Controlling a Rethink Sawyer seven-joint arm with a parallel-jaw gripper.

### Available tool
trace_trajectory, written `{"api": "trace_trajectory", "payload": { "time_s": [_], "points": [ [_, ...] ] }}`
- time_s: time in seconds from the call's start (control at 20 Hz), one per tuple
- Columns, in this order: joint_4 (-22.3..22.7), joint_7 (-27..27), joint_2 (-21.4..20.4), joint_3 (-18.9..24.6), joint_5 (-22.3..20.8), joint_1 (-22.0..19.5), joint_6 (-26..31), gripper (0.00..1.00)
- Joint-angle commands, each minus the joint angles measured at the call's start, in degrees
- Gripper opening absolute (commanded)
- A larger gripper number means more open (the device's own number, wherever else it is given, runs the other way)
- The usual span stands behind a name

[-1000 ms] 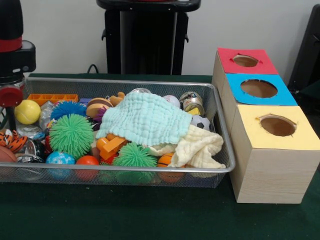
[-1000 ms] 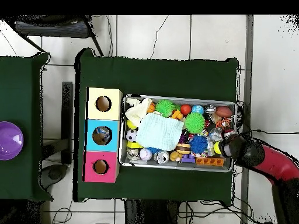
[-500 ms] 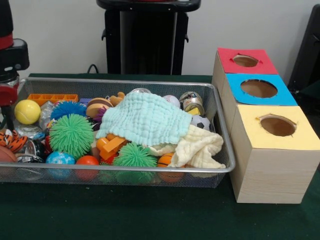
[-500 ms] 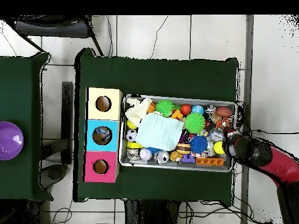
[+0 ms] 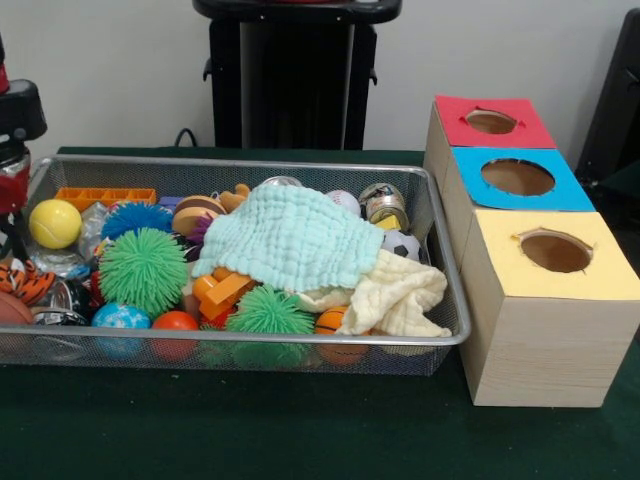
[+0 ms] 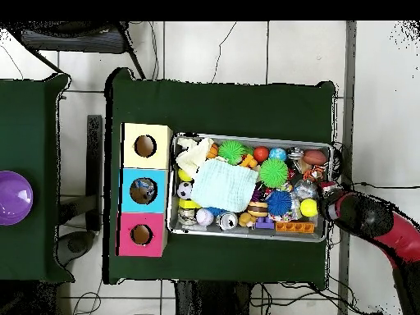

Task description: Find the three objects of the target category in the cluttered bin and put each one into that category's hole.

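A wire bin point(image 5: 440, 225) on a green table point(image 5: 300, 430) is packed with toys: a pale green cloth point(image 5: 290, 235) and a cream cloth point(image 5: 400, 295) draped over spiky balls point(image 5: 143, 268), a yellow ball point(image 5: 54, 222), orange blocks point(image 5: 225, 290) and small sports balls. Just beside the bin stands a wooden box with three holes, its tops red point(image 5: 492, 122), blue point(image 5: 518, 178) and yellow point(image 5: 556, 252). The arm's end point(image 6: 353, 212) hangs at the bin's edge near the yellow ball, holding nothing visible; whether its gripper is open cannot be told.
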Motion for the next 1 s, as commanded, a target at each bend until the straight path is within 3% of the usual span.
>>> {"api": "trace_trajectory", "payload": {
  "time_s": [0.05, 0.4, 0.75, 1.0],
  "points": [
    [1.08, -19.12, 12.28, 4.56, -5.96, -5.19, -3.09, 1.0],
    [3.55, -17.51, 13.99, 9.38, -6.27, -8.99, -7.07, 1.0],
    [3.48, -16.19, 14.94, 10.13, -8.66, -9.5, -8.77, 1.0],
    [5.1, -16.06, 16.92, 13.08, -8.22, -12.56, -10.3, 1.0]
  ]
}}
